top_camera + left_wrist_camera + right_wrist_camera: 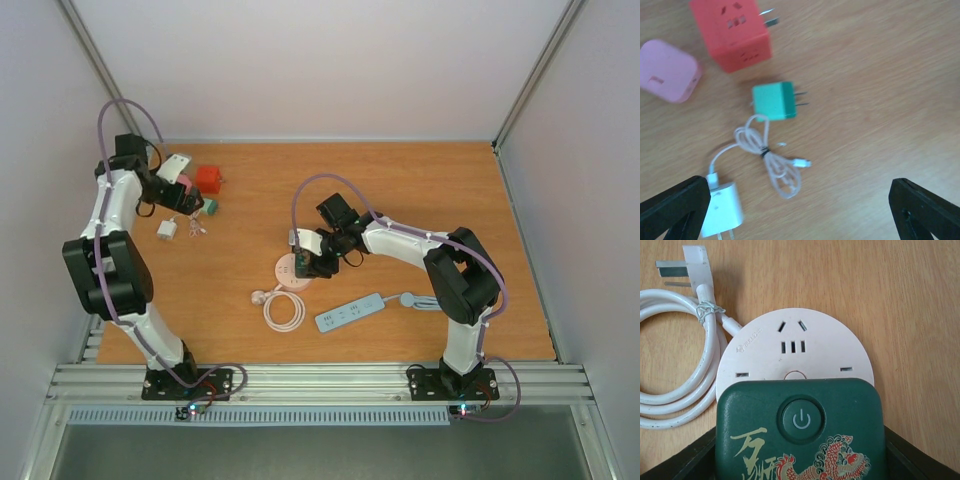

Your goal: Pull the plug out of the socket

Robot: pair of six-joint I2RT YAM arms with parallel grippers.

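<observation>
A dark green plug (800, 430) with a power button and a dragon print sits between the fingers of my right gripper (800, 457), which is partly open. It overlaps the near half of the round pale socket (795, 347); whether its pins are still in the socket is hidden. From above, the right gripper (306, 262) stands over the socket (284, 268) at the table's middle. My left gripper (800, 212) hangs open at the far left, nothing between its black fingers (675, 207).
The socket's white cord (675, 370) lies coiled in front of it. A blue power strip (350, 313) lies near the front. Under the left gripper are a red cube adapter (735, 35), a pink adapter (669, 71), a teal plug (773, 101) and a white charger (722, 210) with its cable.
</observation>
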